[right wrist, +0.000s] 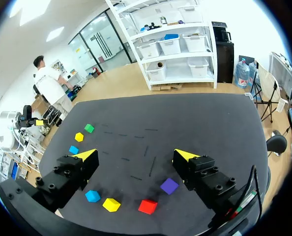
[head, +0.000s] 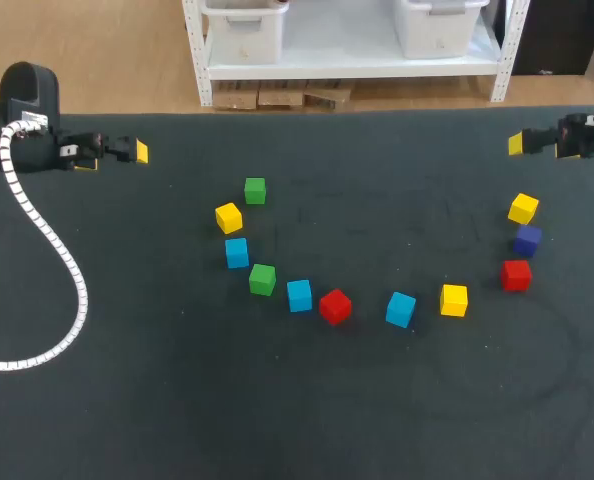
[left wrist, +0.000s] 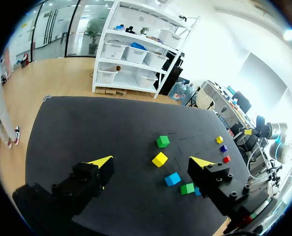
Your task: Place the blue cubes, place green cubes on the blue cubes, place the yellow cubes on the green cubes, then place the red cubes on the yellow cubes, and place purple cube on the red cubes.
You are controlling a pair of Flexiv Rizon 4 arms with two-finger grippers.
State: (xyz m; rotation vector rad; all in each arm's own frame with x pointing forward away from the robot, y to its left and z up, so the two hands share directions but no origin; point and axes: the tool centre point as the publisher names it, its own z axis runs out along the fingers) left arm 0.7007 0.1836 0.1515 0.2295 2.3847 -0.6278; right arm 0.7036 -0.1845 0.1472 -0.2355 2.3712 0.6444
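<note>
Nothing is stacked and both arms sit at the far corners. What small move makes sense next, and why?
Probably bring the open, empty left gripper over the small light-blue cube nearest it: blue goes down first, and every cube lies single on the black table.

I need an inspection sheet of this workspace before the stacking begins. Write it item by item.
Surface: black table, no stack built yet.
Job's things: eleven cubes lying singly in a loose arc: three blue cubes, two green cubes, three yellow cubes, two red cubes, one purple cube.
Clutter: nothing seen.
Grippers: left gripper and right gripper both open and empty, near the far edge, apart from the cubes.
Cables: white ribbed hose from the left arm loops over the table.
Surroundings: nothing seen reaching over the table.
</note>
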